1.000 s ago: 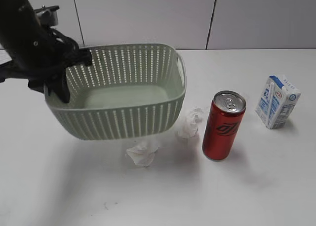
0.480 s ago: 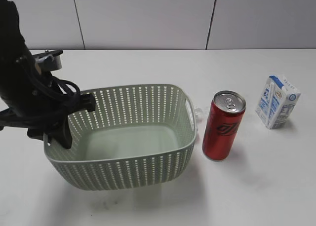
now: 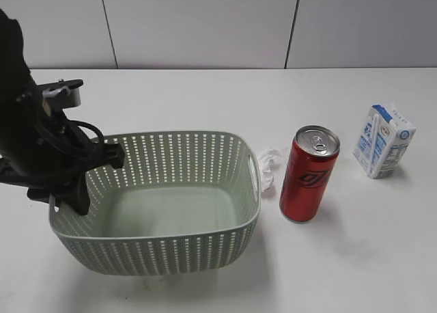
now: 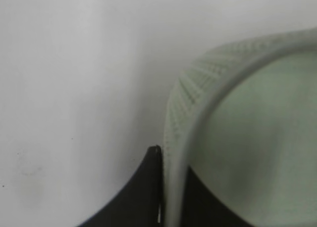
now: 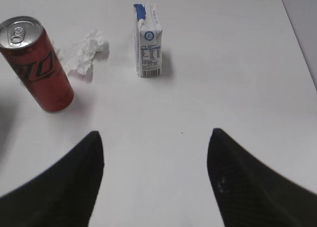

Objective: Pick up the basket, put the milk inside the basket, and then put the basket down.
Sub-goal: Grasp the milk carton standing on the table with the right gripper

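matt plastic basket (image 3: 171, 251); glossy metal can (image 3: 308, 174); crumpled tissue (image 3: 268, 168)

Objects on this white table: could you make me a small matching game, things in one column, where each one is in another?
Things:
1. pale green perforated plastic basket
2. tall red soda can
3. small white and blue milk carton
4. crumpled white tissue

Places:
A. far right, standing alone
B. between basket and can
C. held at its left rim by the left gripper
D. upright, between tissue and carton

Pairs: 1-C, 2-D, 3-A, 4-B

Open desk (image 5: 208, 88) is left around the milk (image 5: 148, 40) on its right and near sides; its left approach is narrowed by the red can (image 5: 38, 66) and tissue (image 5: 85, 51).
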Available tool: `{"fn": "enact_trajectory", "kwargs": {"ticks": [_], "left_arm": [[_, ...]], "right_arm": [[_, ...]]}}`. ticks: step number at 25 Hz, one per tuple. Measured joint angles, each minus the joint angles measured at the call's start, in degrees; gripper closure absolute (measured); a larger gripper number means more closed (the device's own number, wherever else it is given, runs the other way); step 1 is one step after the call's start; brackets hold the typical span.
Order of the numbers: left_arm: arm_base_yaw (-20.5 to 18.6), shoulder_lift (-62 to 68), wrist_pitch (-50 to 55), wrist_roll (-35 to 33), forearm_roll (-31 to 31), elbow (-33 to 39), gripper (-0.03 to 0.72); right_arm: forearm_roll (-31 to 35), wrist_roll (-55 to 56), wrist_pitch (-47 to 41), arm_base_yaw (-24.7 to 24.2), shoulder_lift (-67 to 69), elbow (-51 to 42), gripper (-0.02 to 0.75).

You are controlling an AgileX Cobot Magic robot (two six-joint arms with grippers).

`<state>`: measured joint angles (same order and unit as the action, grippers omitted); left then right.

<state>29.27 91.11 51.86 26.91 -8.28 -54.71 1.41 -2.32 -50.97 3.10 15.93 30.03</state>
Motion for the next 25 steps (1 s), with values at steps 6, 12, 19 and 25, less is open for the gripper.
{"fn": "enact_trajectory", "kwargs": {"ticks": [6,12,19,25], "left_arm": [[0.0,-0.3,0.2,-2.5,-0.1,0.0,0.688],[0.0,-0.4,0.1,-4.0,-0.2,0.0,0.688],[0.0,-0.4,-0.2,-4.8,-1.1,0.1,0.688],[0.0,-0.4,-0.3,-4.9,-1.3,0.1,0.688]], "right_arm": [[3.7,-0.7,3.4,0.0,19.9,7.7,0.171],[7.5,-4.8,8.6,0.0,40.6,14.9,0.073],[7.6,-7.4,13.5,0.0,62.5,23.5,0.076],[7.1,-8.3,17.7,0.0,75.2,29.1,0.116]]}}
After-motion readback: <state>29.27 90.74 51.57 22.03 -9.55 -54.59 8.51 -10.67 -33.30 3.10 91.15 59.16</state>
